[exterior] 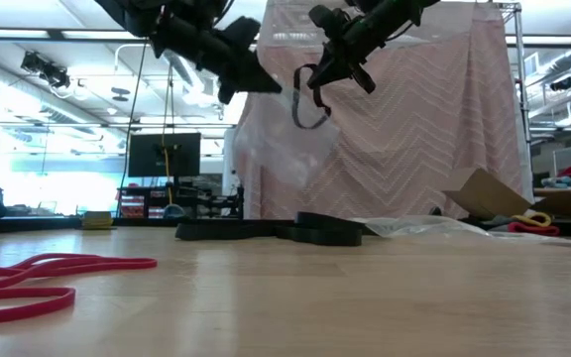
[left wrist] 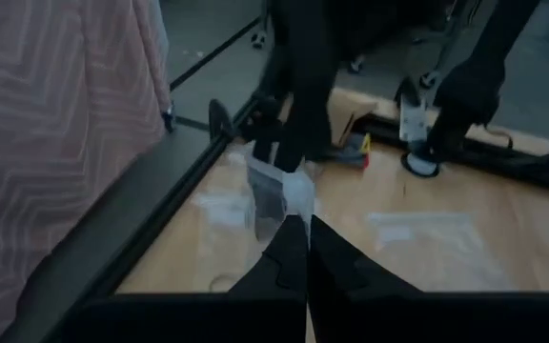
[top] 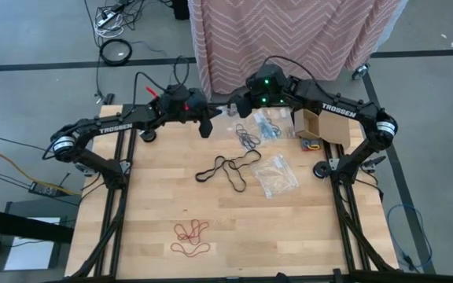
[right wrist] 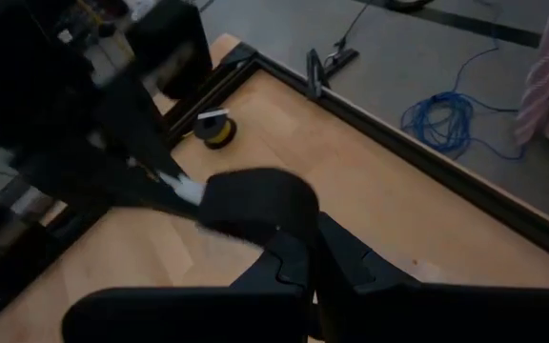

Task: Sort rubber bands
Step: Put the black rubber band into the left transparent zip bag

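A grey concrete floor (top: 46, 47) with taped lines surrounds the bench, and a pink zigzag-patterned cloth (top: 289, 35) hangs at the far side. Black cables (top: 115, 49) lie coiled on the floor, a blue one (right wrist: 446, 119) too. The low view looks into a bright workshop with a dark monitor (exterior: 164, 155) and ceiling lights.

The wooden table (top: 163, 204) sits in a black frame. At its far right corner stands an open cardboard box (top: 321, 124).

Both arms are raised over the far edge. The left gripper (top: 205, 126) is clenched on the corner of a clear plastic bag (exterior: 285, 144) that hangs in the air. The right gripper (top: 237, 106) is clenched on a black rubber band (exterior: 308, 99) dangling at the bag's top.

More black rubber bands (top: 228, 167) lie mid-table, blue ones (top: 267, 124) near the far edge, red rubber bands (top: 191, 237) at the near edge. Another clear bag (top: 276, 174) lies flat beside the black ones.
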Tool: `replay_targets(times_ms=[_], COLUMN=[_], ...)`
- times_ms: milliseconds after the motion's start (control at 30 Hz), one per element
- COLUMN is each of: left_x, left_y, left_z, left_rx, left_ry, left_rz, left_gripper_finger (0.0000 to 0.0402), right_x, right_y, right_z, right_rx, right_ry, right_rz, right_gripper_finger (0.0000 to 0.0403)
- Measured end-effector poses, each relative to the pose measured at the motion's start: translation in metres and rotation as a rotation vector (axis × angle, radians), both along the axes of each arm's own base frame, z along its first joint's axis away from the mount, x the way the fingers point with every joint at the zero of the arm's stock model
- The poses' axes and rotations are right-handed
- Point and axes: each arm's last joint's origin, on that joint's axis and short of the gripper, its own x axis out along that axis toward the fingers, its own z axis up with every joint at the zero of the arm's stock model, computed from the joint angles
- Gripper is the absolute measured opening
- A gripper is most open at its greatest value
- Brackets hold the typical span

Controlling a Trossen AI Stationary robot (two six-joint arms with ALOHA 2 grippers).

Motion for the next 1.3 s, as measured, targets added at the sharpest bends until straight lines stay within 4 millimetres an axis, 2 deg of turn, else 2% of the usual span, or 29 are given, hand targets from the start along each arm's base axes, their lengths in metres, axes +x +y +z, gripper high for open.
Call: replay_targets(times_ms=[167, 333, 533, 733, 800, 933, 1000, 1133, 1200, 1300], left_x=[0.0, -0.003, -0.003, -0.003, -0.003, -0.002, -0.002, -0.001, -0.001, -0.002], left_y=[0.002, 0.001, 0.0, 0.0, 0.0, -0.002, -0.003, -0.003, -0.003, -0.002], left_z=[0.013, 0.007, 0.006, 0.006, 0.006, 0.007, 0.008, 0.009, 0.008, 0.008], left_rx=[0.023, -0.012, -0.011, -0.018, -0.018, -0.032, -0.035, -0.037, -0.038, -0.038], left_ry=[-0.009, 0.074, 0.082, 0.081, 0.08, 0.057, 0.038, 0.035, 0.036, 0.037], left_rz=[-0.001, -0.047, -0.084, -0.096, -0.099, -0.159, -0.189, -0.192, -0.192, -0.19], left_gripper_finger=[0.0, 0.0, 0.0, 0.0, 0.0, 0.0, 0.0, 0.0, 0.0, 0.0], right_x=[-0.002, -0.007, 0.0, -0.014, -0.01, 0.001, -0.001, -0.005, -0.003, 0.006], right_y=[0.001, -0.003, -0.003, -0.004, -0.004, -0.002, -0.001, -0.004, -0.006, -0.004], right_z=[-0.003, -0.007, 0.004, -0.015, -0.013, 0.003, 0.001, -0.017, -0.017, -0.002], right_rx=[0.009, 0.024, -0.024, 0.017, 0.003, -0.064, -0.059, -0.015, -0.005, -0.058], right_ry=[0.033, 0.078, -0.051, 0.187, 0.14, -0.059, -0.02, 0.142, 0.106, -0.06], right_rz=[0.019, 0.027, 0.163, 0.038, 0.09, 0.224, 0.196, 0.132, 0.154, 0.241], right_gripper_finger=[0.0, 0.0, 0.0, 0.0, 0.0, 0.0, 0.0, 0.0, 0.0, 0.0])
